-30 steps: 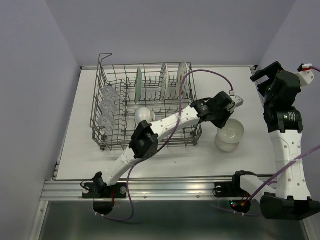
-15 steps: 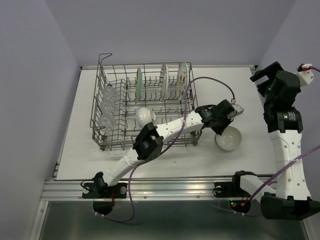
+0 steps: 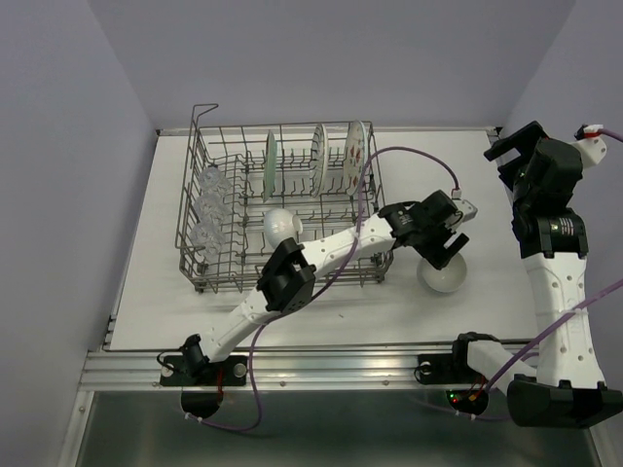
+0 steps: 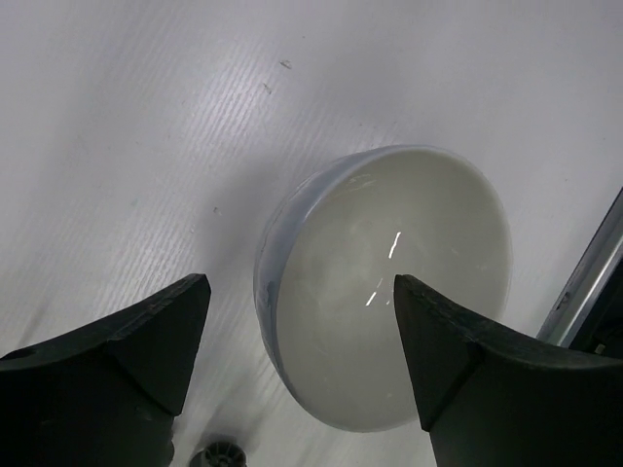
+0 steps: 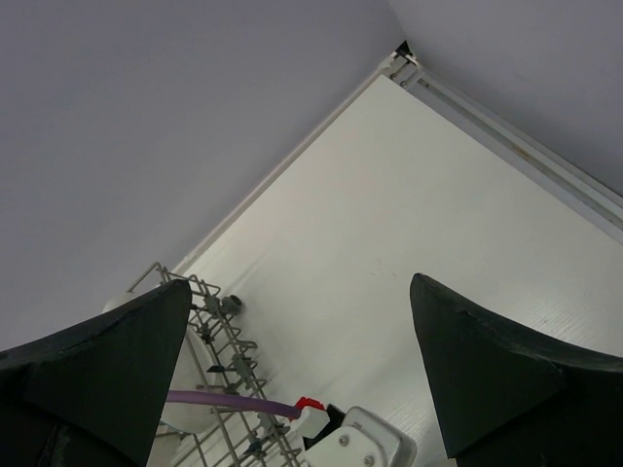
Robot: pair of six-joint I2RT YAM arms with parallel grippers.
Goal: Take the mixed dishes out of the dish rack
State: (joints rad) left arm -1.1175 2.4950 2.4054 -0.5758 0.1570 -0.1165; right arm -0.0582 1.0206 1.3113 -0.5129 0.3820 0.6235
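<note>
A white bowl sits mouth-up on the white table, right of the dish rack; its inside shows from above. My left gripper hovers just over it, open. In the left wrist view the bowl sits between and below the spread fingertips of that gripper, untouched. Inside the rack stand another white bowl, a pale green plate, a second pale plate, a white plate with red shapes and clear glasses. My right gripper is raised at the far right, open and empty.
The rack's corner and the left arm's white wrist housing with its purple cable show below the right gripper. The table's back edge meets the wall behind the rack. The right arm stands tall at the table's right side.
My left gripper has gone from shut on the bowl's rim to open. The bowl, mouth-up before, has dropped onto the table and stayed mouth-up. The right arm has stayed still.
</note>
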